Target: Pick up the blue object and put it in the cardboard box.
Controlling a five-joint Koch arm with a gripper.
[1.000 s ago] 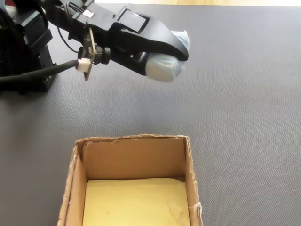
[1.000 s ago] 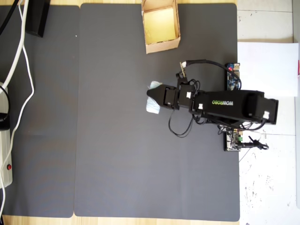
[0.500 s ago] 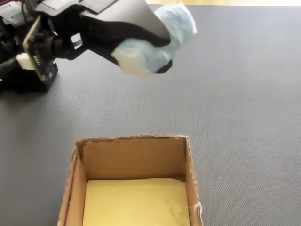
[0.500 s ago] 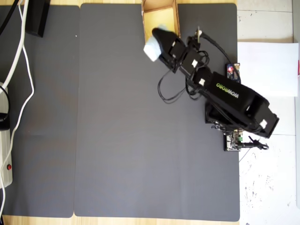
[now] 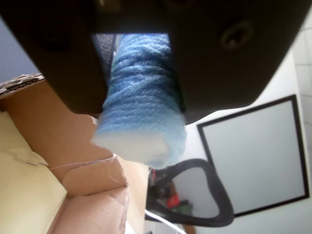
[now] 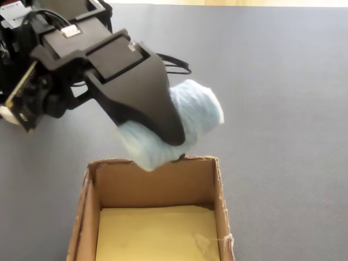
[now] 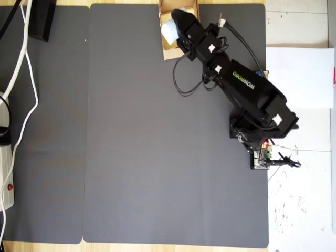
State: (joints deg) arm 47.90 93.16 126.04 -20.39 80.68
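Observation:
The blue object (image 5: 141,112) is a pale blue yarn roll with a white end, clamped between the black jaws of my gripper (image 5: 139,92). In the fixed view the blue object (image 6: 193,111) hangs in my gripper (image 6: 163,133) just above the far wall of the cardboard box (image 6: 155,168), whose yellowish floor is bare. From overhead, the blue object (image 7: 169,30) and my gripper (image 7: 176,26) are over the cardboard box (image 7: 170,52) at the mat's top edge. The wrist view shows the cardboard box (image 5: 53,126) close below on the left.
A dark grey mat (image 7: 131,147) covers the table. White cables (image 7: 23,63) and a dark device (image 7: 39,21) lie at the left in the overhead view. The arm's base (image 7: 262,152) stands at the mat's right edge, beside a white sheet (image 7: 299,76).
The arm has swung with the blue object from mid-mat toward the box; the roll now hangs over the box's edge and has come lower.

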